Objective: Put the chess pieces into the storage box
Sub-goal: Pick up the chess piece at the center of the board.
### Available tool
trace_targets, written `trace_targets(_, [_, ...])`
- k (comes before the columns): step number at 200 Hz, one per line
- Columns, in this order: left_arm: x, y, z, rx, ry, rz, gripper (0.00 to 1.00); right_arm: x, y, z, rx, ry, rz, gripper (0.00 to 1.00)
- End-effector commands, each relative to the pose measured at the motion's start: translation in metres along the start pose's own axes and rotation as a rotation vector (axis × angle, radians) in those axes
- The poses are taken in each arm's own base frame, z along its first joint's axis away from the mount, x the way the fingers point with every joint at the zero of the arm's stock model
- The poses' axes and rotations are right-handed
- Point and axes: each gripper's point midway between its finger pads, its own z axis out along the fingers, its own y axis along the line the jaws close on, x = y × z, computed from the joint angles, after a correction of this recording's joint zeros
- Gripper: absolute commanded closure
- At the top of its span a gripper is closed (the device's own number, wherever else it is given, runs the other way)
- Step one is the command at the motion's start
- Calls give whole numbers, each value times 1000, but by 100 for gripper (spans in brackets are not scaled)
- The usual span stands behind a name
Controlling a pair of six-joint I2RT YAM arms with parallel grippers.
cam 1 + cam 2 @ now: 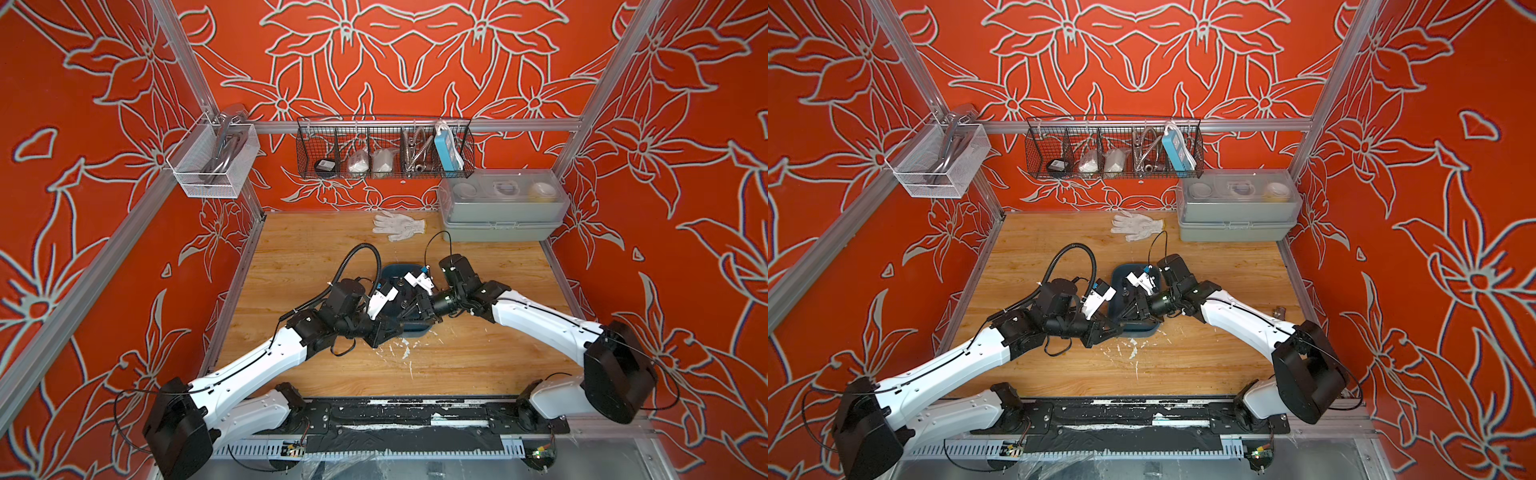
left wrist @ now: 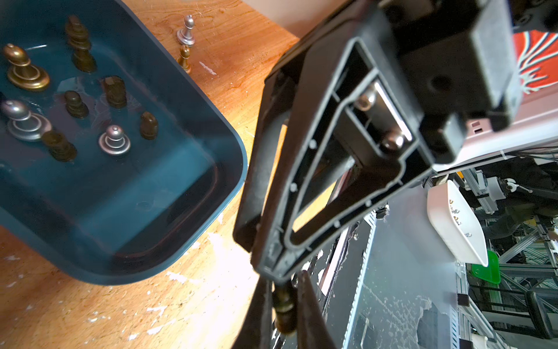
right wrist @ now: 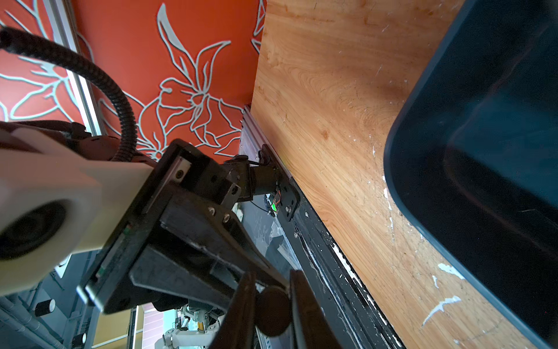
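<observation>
The dark teal storage box sits mid-table, and both grippers meet over its near end. Several chess pieces stand in the storage box: gold, silver and dark ones. A silver pawn and a gold one stand on the wood just outside its wall. My left gripper is shut on a dark chess piece. My right gripper is shut on a dark round base, apparently of that same piece.
A white glove lies at the back of the wooden table. A grey lidded box stands at the back right. A wire basket and a white mesh basket hang on the frame. White flecks mark the wood by the box.
</observation>
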Motion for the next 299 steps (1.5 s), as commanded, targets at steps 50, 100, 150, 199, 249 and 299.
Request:
trace_targets(50, [-9,-4,-7,-3,-39,29,94,-3,-29,6,104,-8,37,83])
trace_targets(100, [-10,-2,-5,-13,-45,26,84,-9,-26,4,96,-36,45,85])
trace_targets(150, [-10,4,-6,-42,-56,22,70,-16,-23,1,90,-70,59,85])
trace_targets(199, [-18,22,-21,-131,-267,45,55,-31,-31,-16,75,-160,125,85])
trace_targets(249, [-36,11,-34,-61,-532,216,51,-59,-10,-43,-25,-317,177,86])
trace_targets(299, [-54,-10,-52,-1,-696,371,49,-73,14,-61,-100,-403,183,86])
